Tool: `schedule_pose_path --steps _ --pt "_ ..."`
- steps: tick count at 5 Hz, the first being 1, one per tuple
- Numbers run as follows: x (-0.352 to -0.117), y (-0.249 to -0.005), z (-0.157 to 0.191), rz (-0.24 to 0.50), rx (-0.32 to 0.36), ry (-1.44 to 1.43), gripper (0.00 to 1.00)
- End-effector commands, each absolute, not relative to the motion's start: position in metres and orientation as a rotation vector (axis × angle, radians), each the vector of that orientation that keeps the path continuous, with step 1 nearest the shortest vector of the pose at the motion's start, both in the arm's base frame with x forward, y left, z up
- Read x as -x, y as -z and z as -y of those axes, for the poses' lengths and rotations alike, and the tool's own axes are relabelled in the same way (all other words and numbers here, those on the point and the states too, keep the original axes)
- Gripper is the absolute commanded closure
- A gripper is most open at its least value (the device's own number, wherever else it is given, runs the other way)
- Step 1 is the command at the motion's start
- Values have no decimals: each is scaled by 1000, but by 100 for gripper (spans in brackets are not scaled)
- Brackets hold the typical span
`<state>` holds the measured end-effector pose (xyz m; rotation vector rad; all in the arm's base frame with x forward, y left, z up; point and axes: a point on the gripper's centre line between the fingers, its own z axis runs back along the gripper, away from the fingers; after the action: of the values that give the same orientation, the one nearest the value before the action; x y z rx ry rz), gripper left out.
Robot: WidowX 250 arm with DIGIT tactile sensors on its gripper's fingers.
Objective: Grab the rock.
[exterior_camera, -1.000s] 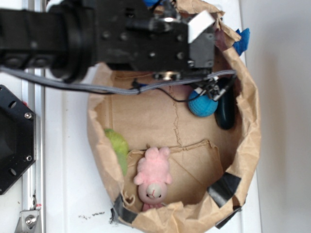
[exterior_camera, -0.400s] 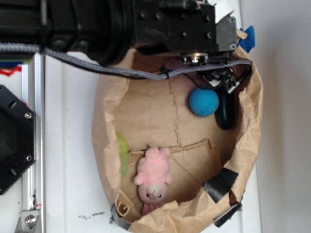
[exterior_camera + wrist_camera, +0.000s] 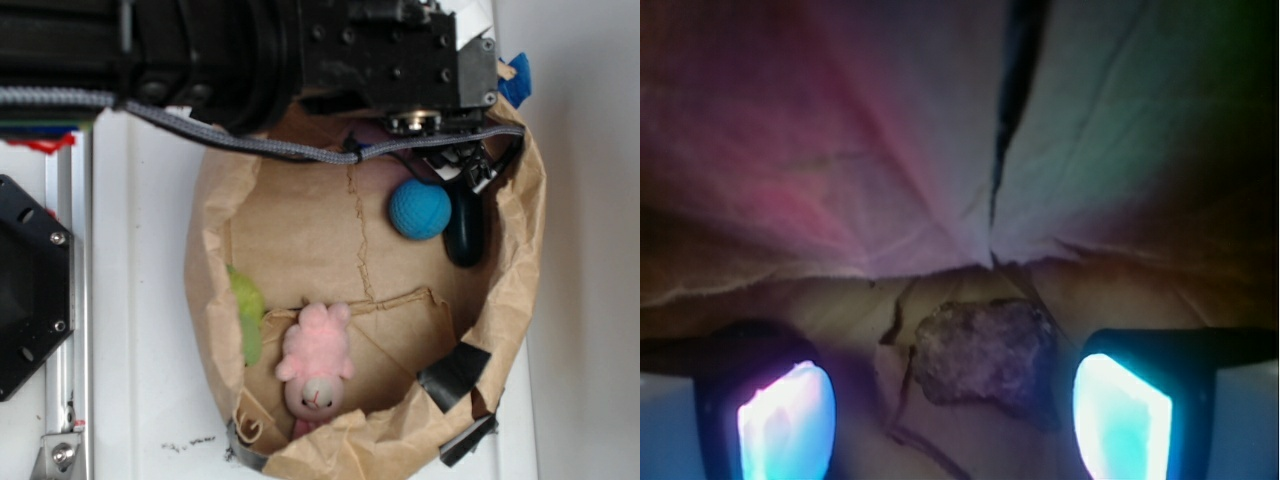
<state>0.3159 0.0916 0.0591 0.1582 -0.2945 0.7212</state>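
The rock [image 3: 987, 350], a lumpy brown-grey stone, lies on the brown paper floor of the bag, at the foot of the bag's creased inner wall [image 3: 880, 130]. In your wrist view it sits between the two fingers [image 3: 785, 415] of the gripper [image 3: 955, 410], with clear gaps on both sides; neither pad touches it. It lies slightly nearer the finger on the view's right than the one on its left. The claw stands wide apart and holds nothing. A vertical slit in the paper wall runs down toward the rock from above.

In the exterior view you cannot see the rock: the black arm [image 3: 260, 50] covers the top of the paper bag [image 3: 520, 290], and the stone is probably beneath it. Just below the arm's tip, a blue ball [image 3: 419, 209] rests on the bag floor, with a dark oblong object [image 3: 464, 232] just beside it on the view's right. Well apart, near the bottom rim, a pink plush toy [image 3: 315, 360] lies with a green object [image 3: 246, 310] to its left against the bag's wall. The bag stands on a white table [image 3: 140, 300].
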Motion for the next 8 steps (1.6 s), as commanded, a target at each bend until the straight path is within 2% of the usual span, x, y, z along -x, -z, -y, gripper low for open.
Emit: schedule_pose_path --steps 1,2,3,8 --pt "-326 -59 -102 346 -142 -712 0" --pt "-326 -51 -99 337 -158 -711 9" --pt "-323 -53 -96 340 -150 -705 100" --pt "-296 -53 -71 339 -171 -677 100"
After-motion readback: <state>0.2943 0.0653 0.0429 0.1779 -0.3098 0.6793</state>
